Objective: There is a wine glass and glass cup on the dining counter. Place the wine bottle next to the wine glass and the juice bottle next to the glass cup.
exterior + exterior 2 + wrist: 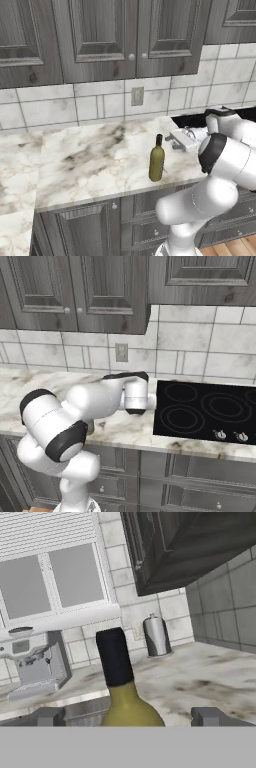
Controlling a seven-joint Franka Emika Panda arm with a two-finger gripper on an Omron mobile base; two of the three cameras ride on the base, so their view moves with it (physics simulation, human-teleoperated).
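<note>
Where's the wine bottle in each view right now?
Left base view: wine bottle upright on the marble counter, centre-right, beside the arm.
Right base view: I can't make it out.
Hand view: bottom centre, between the fingertips.
Shared landmark: the wall outlet.

Dark grey panelled wall cabinets (95, 35) with small round knobs hang at 12 o'clock over a backsplash of pale oblong tiles (50, 107), which carries one grey wall outlet (137, 96) near its middle. Below runs a white marble counter (85, 160) with grey-brown veins on matching grey base cabinets (75, 230), a black cooktop (205, 411) with ring burners and two knobs set into it at 3 o'clock, and a strip of wood floor (235, 248) at 5 o'clock. In the hand view a window (50, 577) with pale blinds stands at 10 o'clock, a steel canister (156, 637) on the marble near centre, and a grey countertop appliance (35, 667) at 9 o'clock.
</note>
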